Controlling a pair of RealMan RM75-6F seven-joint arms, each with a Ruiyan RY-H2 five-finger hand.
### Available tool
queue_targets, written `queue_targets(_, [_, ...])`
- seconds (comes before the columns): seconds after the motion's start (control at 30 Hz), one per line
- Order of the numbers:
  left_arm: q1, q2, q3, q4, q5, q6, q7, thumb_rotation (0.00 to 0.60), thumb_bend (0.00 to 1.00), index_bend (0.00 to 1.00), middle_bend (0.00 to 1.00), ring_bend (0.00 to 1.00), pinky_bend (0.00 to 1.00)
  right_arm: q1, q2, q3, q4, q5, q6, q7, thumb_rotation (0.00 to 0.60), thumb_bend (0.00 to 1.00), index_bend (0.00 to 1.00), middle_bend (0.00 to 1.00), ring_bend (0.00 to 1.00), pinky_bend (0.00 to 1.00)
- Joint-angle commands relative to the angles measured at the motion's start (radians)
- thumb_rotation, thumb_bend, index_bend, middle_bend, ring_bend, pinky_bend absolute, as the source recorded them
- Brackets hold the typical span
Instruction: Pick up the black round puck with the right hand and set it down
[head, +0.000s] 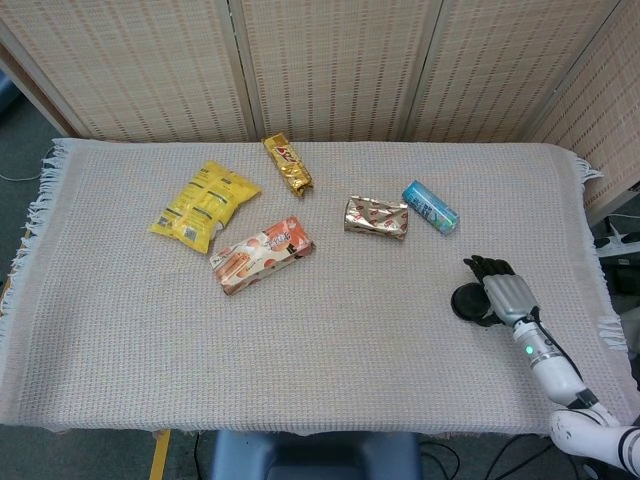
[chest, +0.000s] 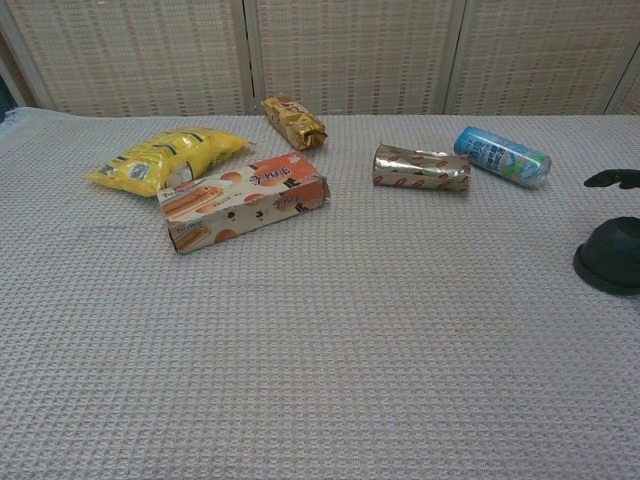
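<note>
The black round puck (head: 467, 302) lies flat on the woven cloth near the table's right side, and shows again at the right edge of the chest view (chest: 610, 257). My right hand (head: 505, 290) hovers just to its right with fingers stretched out and apart, holding nothing. Only its dark fingertips (chest: 612, 180) reach into the chest view, above and behind the puck. My left hand appears in neither view.
A blue can (head: 430, 207) and a brown foil packet (head: 376, 217) lie behind the puck. Further left are an orange box (head: 263, 254), a yellow bag (head: 205, 204) and a gold bar (head: 287, 164). The table's right edge (head: 600, 290) is close to my hand.
</note>
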Motion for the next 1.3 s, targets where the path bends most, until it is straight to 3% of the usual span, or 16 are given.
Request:
queue_targets(0.03, [0.001,0.0,0.0,-0.001,0.0,0.001,0.0,0.6,0.44,0.17,0.0,0.0,0.19,-0.008,-0.009,-0.002,-0.004,-0.01,0.015,0.001,0.6,0.15,0.02,0.09,0.07,0.13])
queue_targets(0.1, [0.002,0.0,0.0,-0.001,0.0,0.004,-0.001,0.6,0.44,0.17,0.0,0.0,0.19,-0.011,-0.014,-0.002,-0.002,-0.014,0.022,0.001,0.6,0.15,0.08,0.16,0.13,0.16])
queue_targets(0.3, [0.001,0.001,0.0,0.001,0.0,0.002,-0.003,0.6,0.44,0.17,0.0,0.0,0.19,-0.017,-0.03,0.002,0.013,-0.014,0.044,-0.014,0.6,0.15,0.21,0.24,0.22,0.23])
queue_targets(0.57, [0.002,0.001,0.0,0.0,0.001,0.005,-0.003,0.6,0.44,0.17,0.0,0.0,0.19,-0.028,-0.049,0.01,0.03,-0.023,0.085,-0.029,0.6,0.15,0.3,0.3,0.29,0.3])
queue_targets(0.9, [0.002,0.001,0.001,0.001,0.003,0.003,-0.003,0.6,0.44,0.17,0.0,0.0,0.19,-0.044,-0.078,0.021,0.06,-0.06,0.153,-0.029,0.6,0.17,0.46,0.39,0.42,0.47])
queue_targets(1.3, [0.002,0.003,0.002,0.001,0.004,0.002,-0.009,0.6,0.44,0.17,0.0,0.0,0.19,-0.093,-0.024,0.018,-0.02,-0.168,0.279,0.044,0.6,0.19,0.48,0.41,0.44,0.49])
